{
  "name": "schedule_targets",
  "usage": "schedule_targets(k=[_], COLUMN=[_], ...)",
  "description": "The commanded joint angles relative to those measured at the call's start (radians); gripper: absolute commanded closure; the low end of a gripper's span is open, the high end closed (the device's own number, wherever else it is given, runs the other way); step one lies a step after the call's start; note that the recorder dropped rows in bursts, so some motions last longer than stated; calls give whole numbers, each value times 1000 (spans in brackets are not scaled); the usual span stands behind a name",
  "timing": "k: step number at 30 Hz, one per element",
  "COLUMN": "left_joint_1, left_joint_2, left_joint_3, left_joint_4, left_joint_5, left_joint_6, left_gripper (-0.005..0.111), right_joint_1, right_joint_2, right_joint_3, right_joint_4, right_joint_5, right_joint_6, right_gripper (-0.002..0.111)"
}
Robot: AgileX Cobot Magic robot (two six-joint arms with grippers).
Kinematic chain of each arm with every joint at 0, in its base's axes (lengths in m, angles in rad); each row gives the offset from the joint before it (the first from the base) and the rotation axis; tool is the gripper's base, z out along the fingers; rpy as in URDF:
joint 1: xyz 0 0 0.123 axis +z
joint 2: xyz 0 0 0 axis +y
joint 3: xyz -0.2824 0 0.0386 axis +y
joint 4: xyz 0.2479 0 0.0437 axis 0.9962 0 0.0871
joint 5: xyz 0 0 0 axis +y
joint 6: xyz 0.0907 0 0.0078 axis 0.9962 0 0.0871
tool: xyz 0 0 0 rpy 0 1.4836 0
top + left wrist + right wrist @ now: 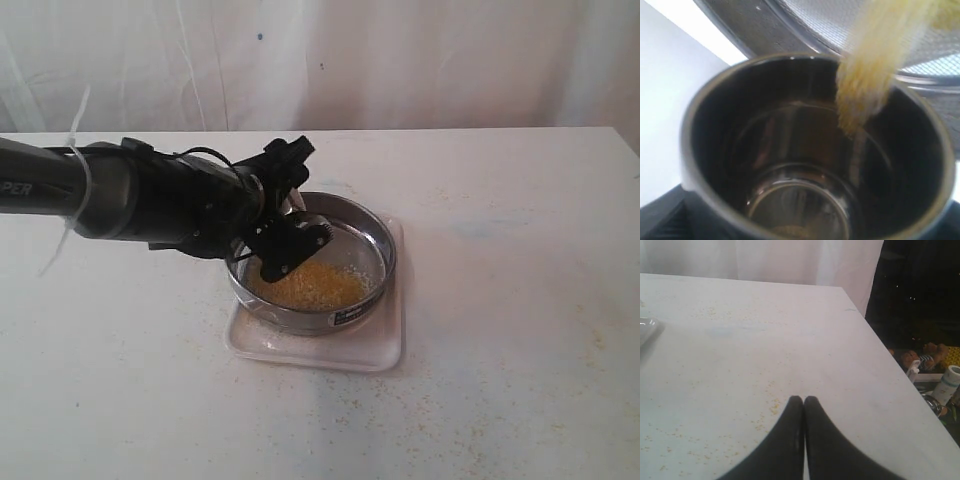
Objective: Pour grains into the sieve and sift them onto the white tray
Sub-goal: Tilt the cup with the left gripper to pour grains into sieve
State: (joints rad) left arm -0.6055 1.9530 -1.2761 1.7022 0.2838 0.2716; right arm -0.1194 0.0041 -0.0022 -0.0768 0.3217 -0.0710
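Note:
The sieve (372, 222), a wide steel ring, sits on the white tray (385, 348) at the table's middle. A yellow heap of grains (312, 285) lies on its mesh. My left gripper (285, 235) reaches over the sieve's left rim, shut on a small steel cup (805, 175) tipped toward the mesh. In the left wrist view a stream of grains (867, 80) runs out over the cup's lip onto the sieve's mesh (840, 20); the cup is almost bare inside. My right gripper (803, 399) is shut on nothing, low over bare table, and does not show in the exterior view.
Stray grains (765, 412) speckle the white table (500, 300) around the tray and near the right gripper. The table's far right edge (875, 335) drops off to dark clutter with a bottle (950, 382). A white curtain (400, 60) hangs behind the table.

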Motion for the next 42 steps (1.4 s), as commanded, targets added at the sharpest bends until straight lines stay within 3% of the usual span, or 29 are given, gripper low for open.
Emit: schedule_targets(k=[1,5,11,17,22,27,30,33,36,42], left_joint_1=[-44,-59,-84,-86,-86,-88,-107,-109,-98,-10], left_joint_2=[-9,-9,-9,-9,-9,-9,-20,-52,-103,-176], left_joint_3=[-4,-4,-4,-2,19,35,35,35,35,35], left_joint_4=[42,42,42,42,42,42,42,42,31,-11], left_joint_5=[-4,15,152,84,1,62,186,197,75,-404], left_joint_6=[-3,33,195,182,57,46,-117,-358,-511,-758], left_gripper=[107,107,107,107,107,107,107,107,107,107], right_joint_1=[4,4,4,4,4,4,4,4,4,4], right_joint_2=[-4,-4,-4,-4,-4,-4,-4,-4,-4,-4], right_joint_3=[2,2,2,2,2,2,2,2,2,2], right_joint_4=[-1,-1,-1,-1,-1,-1,-1,-1,-1,-1], right_joint_5=[-10,-10,-10,-10,-10,-10,-10,-10,-10,-10], right_joint_6=[-2,-2,-2,-2,-2,-2,-2,-2,-2,-2], right_gripper=[108,108,108,108,108,108,108,108,108,108])
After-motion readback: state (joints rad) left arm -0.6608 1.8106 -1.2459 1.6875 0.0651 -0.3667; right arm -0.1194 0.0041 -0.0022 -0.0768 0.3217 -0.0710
